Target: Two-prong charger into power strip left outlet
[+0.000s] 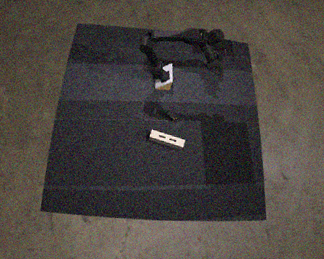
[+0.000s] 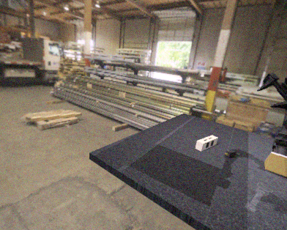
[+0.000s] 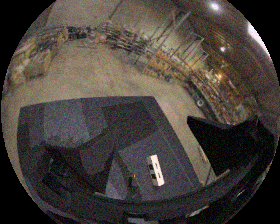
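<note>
The power strip (image 1: 166, 138) (image 2: 206, 143) (image 3: 155, 170) is a white block with two dark outlets in its top, lying on the dark table. The charger (image 1: 171, 118) (image 2: 229, 154) (image 3: 132, 180) is a small dark piece with a hint of gold at its prongs. It lies on the table between the strip and the arm's base, apart from both; which way its prongs point is too blurred to tell. My gripper (image 2: 269, 97) (image 3: 153, 125) is open and empty, raised high above the table and well away from charger and strip.
The arm's base stands on a wooden box with a white top (image 1: 170, 72) (image 2: 276, 164) near one side of the table (image 1: 92, 176) (image 2: 121, 165). Dark shadows lie across the table, one close to the charger. Warehouse racks and pallets stand beyond its edges.
</note>
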You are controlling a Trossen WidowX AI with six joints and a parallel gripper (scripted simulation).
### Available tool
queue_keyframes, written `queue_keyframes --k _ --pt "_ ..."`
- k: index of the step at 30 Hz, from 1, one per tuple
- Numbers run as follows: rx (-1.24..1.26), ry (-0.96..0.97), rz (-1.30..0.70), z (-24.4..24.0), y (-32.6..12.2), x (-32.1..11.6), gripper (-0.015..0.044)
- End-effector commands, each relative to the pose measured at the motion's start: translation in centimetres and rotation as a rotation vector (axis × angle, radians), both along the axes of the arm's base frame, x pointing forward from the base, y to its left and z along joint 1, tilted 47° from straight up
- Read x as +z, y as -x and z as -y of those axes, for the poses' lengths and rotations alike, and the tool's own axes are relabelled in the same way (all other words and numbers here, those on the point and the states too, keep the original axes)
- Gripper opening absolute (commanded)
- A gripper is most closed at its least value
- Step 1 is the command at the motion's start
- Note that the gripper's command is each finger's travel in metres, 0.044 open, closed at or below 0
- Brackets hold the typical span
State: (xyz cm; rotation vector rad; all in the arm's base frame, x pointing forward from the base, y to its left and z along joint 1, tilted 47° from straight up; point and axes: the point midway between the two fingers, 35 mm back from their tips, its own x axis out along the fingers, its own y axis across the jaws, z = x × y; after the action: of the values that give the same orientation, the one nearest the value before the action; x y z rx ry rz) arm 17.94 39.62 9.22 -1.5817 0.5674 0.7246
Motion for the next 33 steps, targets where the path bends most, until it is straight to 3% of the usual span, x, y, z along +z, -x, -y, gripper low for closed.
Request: queue_keyframes --k 1,33 --pt "-0.068 0.042 -0.020 2.1 -1.7 -1.2 0.0440" --pt "-0.559 0.301 -0.169 19.2 -9.5 -6.9 0.0440"
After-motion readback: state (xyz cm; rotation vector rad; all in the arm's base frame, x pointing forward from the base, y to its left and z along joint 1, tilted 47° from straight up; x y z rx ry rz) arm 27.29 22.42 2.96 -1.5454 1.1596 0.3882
